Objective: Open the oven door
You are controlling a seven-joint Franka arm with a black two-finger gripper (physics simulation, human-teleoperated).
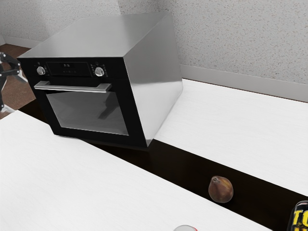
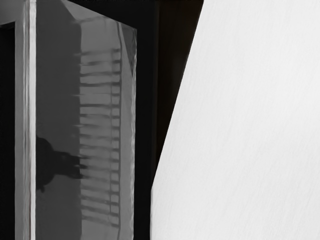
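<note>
Firstly, in the exterior view, the oven door [image 1: 89, 131] was on the front of the oven [image 1: 151, 79], below the two knobs [image 1: 99, 71], and it looked closed. Its metal handle [image 1: 72, 87] ran along the upper part, standing a little off the black front. This bar was, in my judgement, the correct place to take hold, near its middle, since the flat glass [image 1: 86, 113] offered no edge to grip. I judged the door to be rigid and rather heavy, probably hinged low, so it would need a steady pull outward and then down. The smooth metal could be slippery, and the glass would not like a knock. My gripper [image 1: 9, 76] was at the edge of this view, apart from the handle; whether it was released or clenched, I could not tell. This view also gave a brown fruit [image 1: 221, 189] and a dark can [image 1: 299, 219], both well away from the door.

As for the wrist view, it gave the handle from near, as a pale bar beside the glass, and added a striped reflection [image 2: 100, 120] with a dark shape across it.
</note>
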